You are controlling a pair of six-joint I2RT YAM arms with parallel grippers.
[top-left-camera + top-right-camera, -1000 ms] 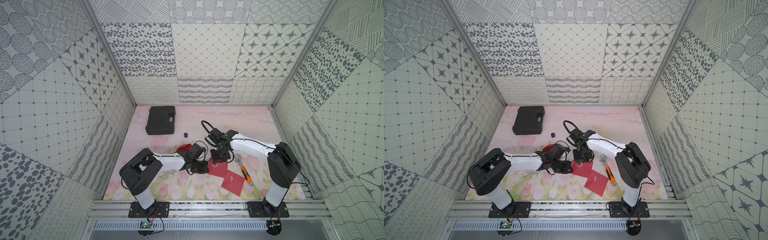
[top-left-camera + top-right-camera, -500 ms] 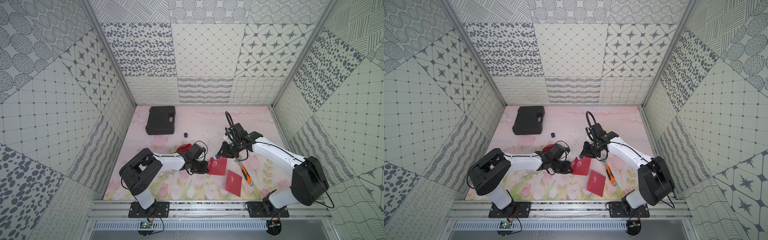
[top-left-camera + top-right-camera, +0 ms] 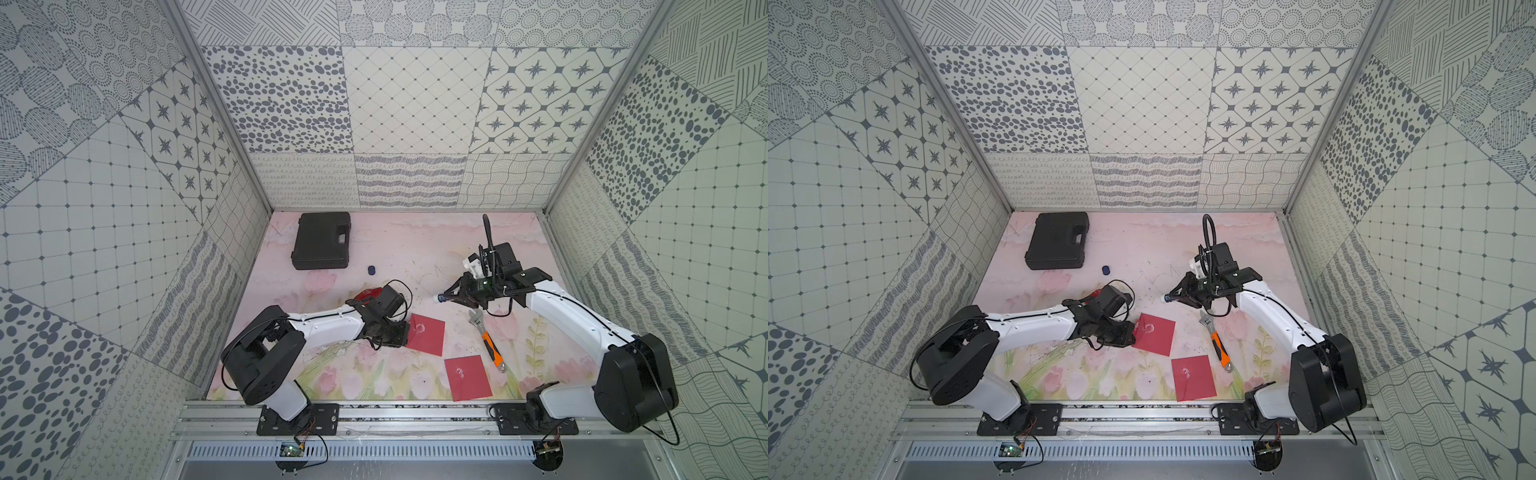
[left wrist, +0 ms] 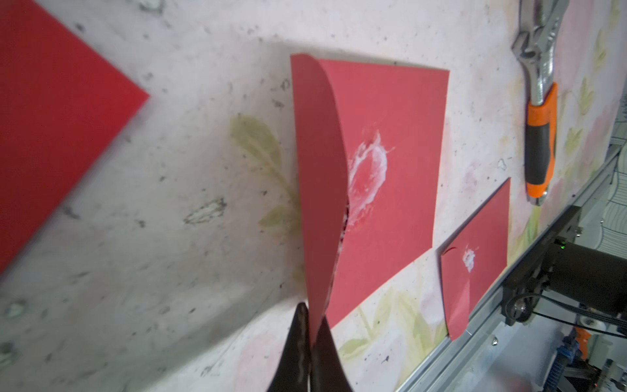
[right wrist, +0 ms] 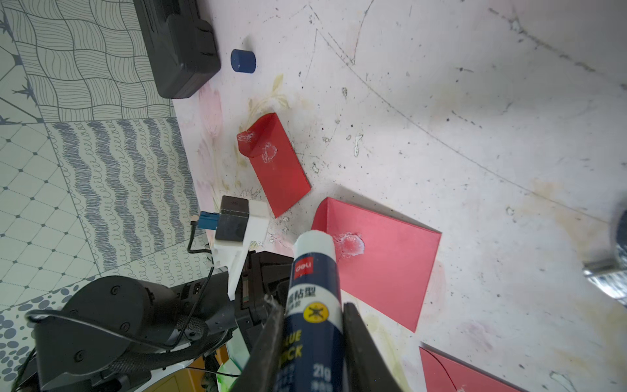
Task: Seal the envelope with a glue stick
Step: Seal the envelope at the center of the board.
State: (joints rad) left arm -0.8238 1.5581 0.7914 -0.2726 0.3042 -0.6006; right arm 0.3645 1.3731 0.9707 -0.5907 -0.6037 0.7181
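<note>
In both top views a black case (image 3: 322, 240) lies at the upper left of the pink table (image 3: 415, 245), with a loose blue cap (image 3: 371, 270) just to its right. Below them, left of centre, the left gripper (image 3: 406, 332) is clamped on the flap (image 4: 319, 190) of a red envelope (image 3: 428, 336). The left wrist view shows its thin fingers (image 4: 300, 339) pinching the flap's edge and holding it lifted off the body, baring a white glue smear (image 4: 369, 169). A second envelope (image 3: 467, 377) lies to the lower right, apart from the first and near the bottom rail. Right of centre, the right gripper (image 3: 451, 297) grasps the glue stick (image 3: 441, 297). The stick is uncapped, its white tip points left, and it sits above and to the right of the held envelope, apart from it. An orange-handled wrench (image 3: 487, 340) lies on the table just below that gripper.
</note>
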